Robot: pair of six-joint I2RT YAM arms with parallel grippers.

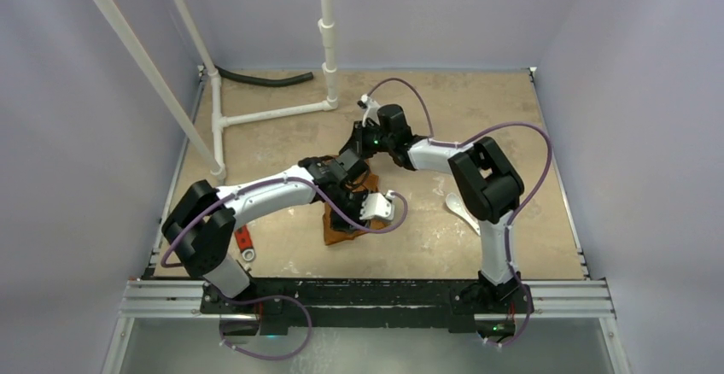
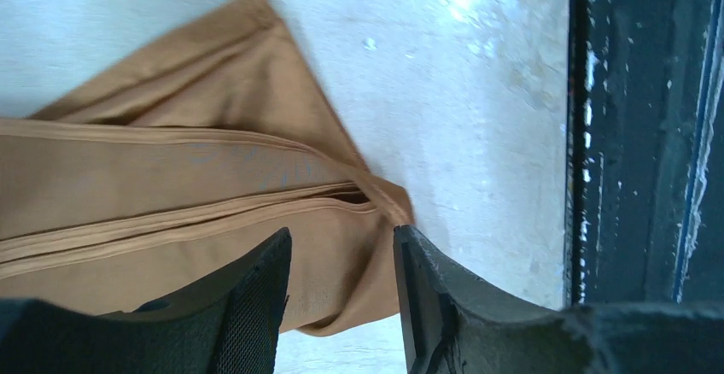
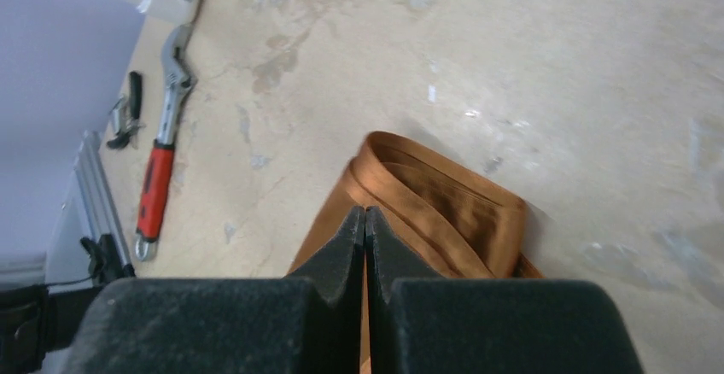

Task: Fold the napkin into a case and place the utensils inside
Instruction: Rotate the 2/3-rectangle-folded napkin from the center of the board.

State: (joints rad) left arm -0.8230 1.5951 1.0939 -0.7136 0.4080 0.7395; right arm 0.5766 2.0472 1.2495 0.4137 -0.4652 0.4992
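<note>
1. Top view: the folded napkin (image 1: 346, 224) is lying just beyond the base rail (image 1: 359, 293). Its long axis is pointing away from the rail, with bare table (image 1: 512, 135) flanking it.
2. Left wrist: the left gripper (image 2: 341, 259) is hovering spread over the rail-side corner.
3. Right wrist: the right gripper (image 3: 365, 220) is pressing its fingers together at the end farthest from the rail.

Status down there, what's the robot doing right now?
Left tool open, over the folded napkin. Right tool shut at the napkin's far end. Red-handled wrench lies off to the side, apart from the cloth.
</note>
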